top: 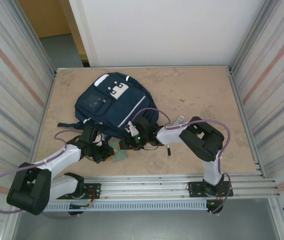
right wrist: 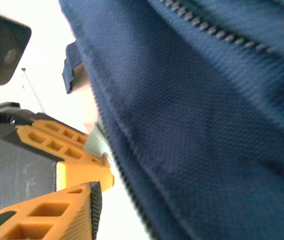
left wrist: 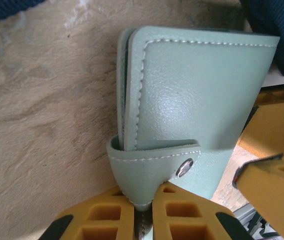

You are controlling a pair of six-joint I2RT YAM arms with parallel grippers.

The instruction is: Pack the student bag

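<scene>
- Beige table (top: 197,95) holds the student bag (top: 114,102).
- Left pincer (left wrist: 143,204), arm stretched low, clamps the green wallet (left wrist: 197,100) by its tab.
- Right pincer (top: 127,142), arm bent inward, sits at the bag's edge; grip unclear.

Navy backpack (top: 113,102) lying flat on table (top: 197,90), left of table's centre, top toward table's far edge. Front faces up: white patches near top, thin light stripe slanting down front, square front pocket. Dark straps trail from bottom end toward table's near-left side. Close view: woven navy cloth, zipper (right wrist: 217,27) teeth meshed along seam.
</scene>
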